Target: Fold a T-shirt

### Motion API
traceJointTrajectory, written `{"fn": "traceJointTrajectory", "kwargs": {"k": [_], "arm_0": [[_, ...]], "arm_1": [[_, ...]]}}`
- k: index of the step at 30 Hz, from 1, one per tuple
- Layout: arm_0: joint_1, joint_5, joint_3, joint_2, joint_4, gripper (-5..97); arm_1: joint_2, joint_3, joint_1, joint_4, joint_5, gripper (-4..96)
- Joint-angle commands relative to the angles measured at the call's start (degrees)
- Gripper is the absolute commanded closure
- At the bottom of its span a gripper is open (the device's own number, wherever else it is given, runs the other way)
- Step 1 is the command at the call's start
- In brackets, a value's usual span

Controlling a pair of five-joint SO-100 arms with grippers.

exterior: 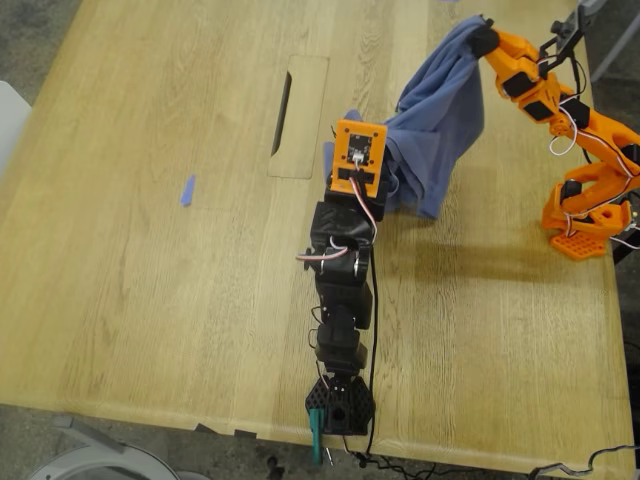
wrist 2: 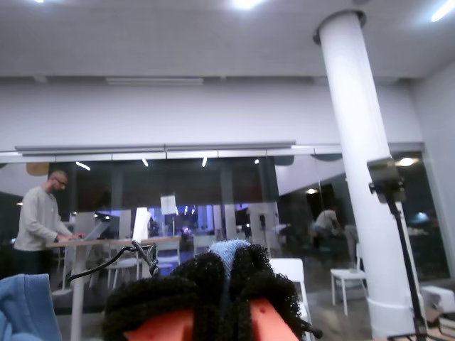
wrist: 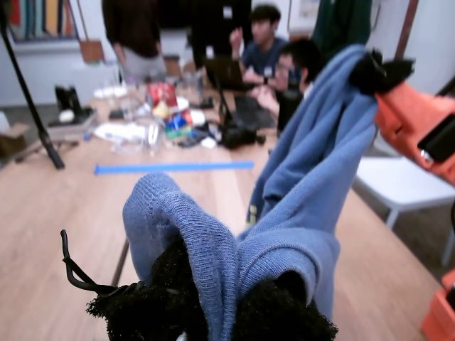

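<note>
The chest print of the slate-blue cotton T-shirt [exterior: 445, 105] cannot be seen; folds hide the front. In the exterior view, the black-and-orange arm's camera housing covers my first claw [wrist: 220, 312], and the shirt's lower hem lies behind it. My second claw [wrist 2: 224, 302] shows only padded tips, cut off by the frame edge. The far end of the light wooden bench [exterior: 150, 250] is cropped.

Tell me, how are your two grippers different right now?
My first gripper sits on a mostly black arm and holds the T-shirt low, near the table. My second gripper sits on an orange arm and holds it up high, so the cloth hangs down between them. Both are shut on the same blue shirt.
</note>
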Motion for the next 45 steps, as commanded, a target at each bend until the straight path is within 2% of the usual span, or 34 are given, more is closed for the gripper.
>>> {"fn": "traceJointTrajectory", "kwargs": {"k": [1, 9, 20, 27, 33, 40, 45], "arm_0": [[-1.8, 0.7, -3.6, 6.9, -4.7, 92], [-1.4, -0.3, -3.6, 8.7, -11.3, 92], [6.0, -1.1, -3.7, 9.8, -15.6, 92], [15.8, -0.4, -3.7, 10.4, -16.3, 92], [16.6, -1.6, -3.7, 10.1, -21.6, 92], [21.4, -2.4, -3.3, 9.5, -23.7, 92], [28.9, -1.8, -1.6, 9.5, -24.2, 92]], "arm_1": [[0.4, -5.9, -0.4, -1.6, -0.7, 91.4], [-1.0, -13.4, -3.0, 2.1, -1.1, 91.4], [-1.3, -22.4, -12.3, 12.5, -1.1, 91.4], [-6.3, -34.5, -16.9, 18.4, -1.1, 91.3], [-16.0, -50.5, -19.1, 20.7, -1.3, 91.3], [-17.8, -51.4, -22.4, 18.0, -1.8, 91.3], [-18.3, -52.7, -25.3, 19.2, -2.8, 91.3]]}}
